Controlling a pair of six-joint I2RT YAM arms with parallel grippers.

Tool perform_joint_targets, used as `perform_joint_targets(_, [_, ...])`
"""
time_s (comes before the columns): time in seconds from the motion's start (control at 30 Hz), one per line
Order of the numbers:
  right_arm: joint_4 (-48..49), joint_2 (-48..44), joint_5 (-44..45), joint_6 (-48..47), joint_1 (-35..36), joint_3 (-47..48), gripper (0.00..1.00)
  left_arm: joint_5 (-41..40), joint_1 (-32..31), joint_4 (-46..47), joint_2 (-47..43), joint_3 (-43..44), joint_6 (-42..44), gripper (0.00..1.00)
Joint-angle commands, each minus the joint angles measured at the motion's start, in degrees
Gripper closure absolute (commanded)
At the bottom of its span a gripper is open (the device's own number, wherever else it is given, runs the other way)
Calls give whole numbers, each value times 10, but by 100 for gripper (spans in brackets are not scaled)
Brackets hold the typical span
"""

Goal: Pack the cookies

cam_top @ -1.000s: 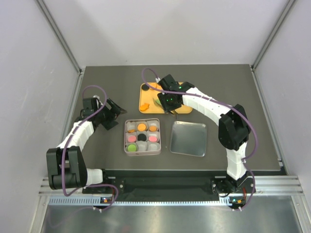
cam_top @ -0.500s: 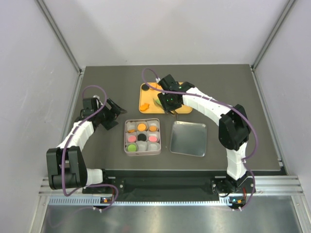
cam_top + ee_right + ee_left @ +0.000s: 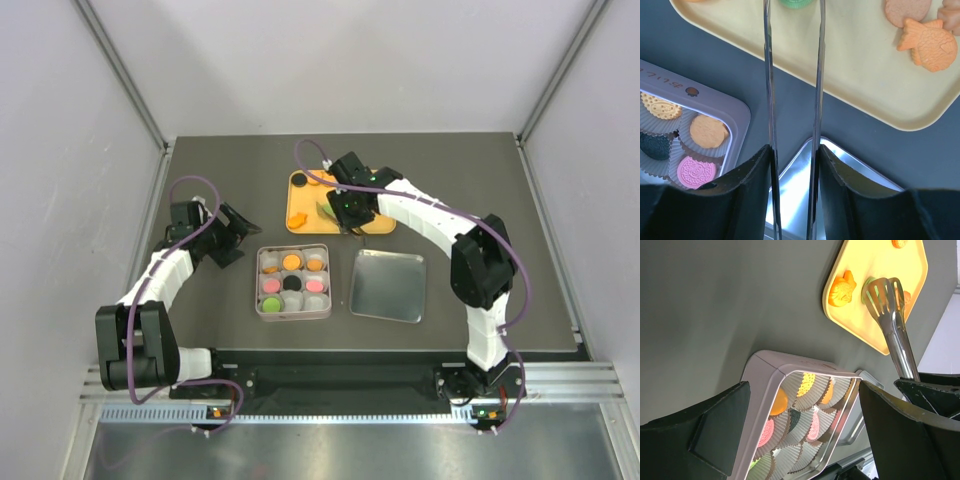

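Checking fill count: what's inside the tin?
The tin holds nine paper cups. Seven carry cookies; the two at bottom middle and bottom right look empty. Anything beneath the cookies is covered.

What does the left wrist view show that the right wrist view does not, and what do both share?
Only the left wrist view: the slotted tips of the tongs and the open left gripper. Only the right wrist view: the right gripper clamping the tongs' two arms, and lettering on the rim of the tin. Both: the yellow tray, the fish-shaped cookie, the green cookie, the tongs and the tin of paper cups.
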Motion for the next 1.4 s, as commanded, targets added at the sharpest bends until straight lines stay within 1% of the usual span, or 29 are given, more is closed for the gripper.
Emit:
perform_joint_targets(0.0, [5,-35,-7,-4,-11,22,61,15,5,28,0,-6,-3,6])
perform_joint_targets(0.27, [6,-60,0,-9,-21,37,62,8,5,28,-4,-8,-4,6])
perform_joint_targets(0.63, [1,-63,-6,-12,-27,63,63,4,5,28,-2,-6,-5,6])
perform_joint_targets(0.8, [0,-112,-38,-5,-25,44,63,8,5,28,-2,-6,-5,6])
perform_joint_targets(0.87, [1,-147,-41,-4,-22,23,63,8,5,29,-2,-6,-5,6])
perform_joint_targets(0.9, [1,-158,-58,-2,-16,7,63,9,5,28,-1,-6,-6,6])
perform_joint_targets(1.03, [-3,-230,-73,5,4,-37,63,9,5,30,-2,-6,-8,6])
perform_joint_targets(1.17, [-9,-278,-81,18,36,-81,62,10,5,32,-1,-8,-8,6])
perform_joint_targets(1.37, [-24,-317,-58,51,129,-127,62,10,5,32,-2,-9,-8,6])
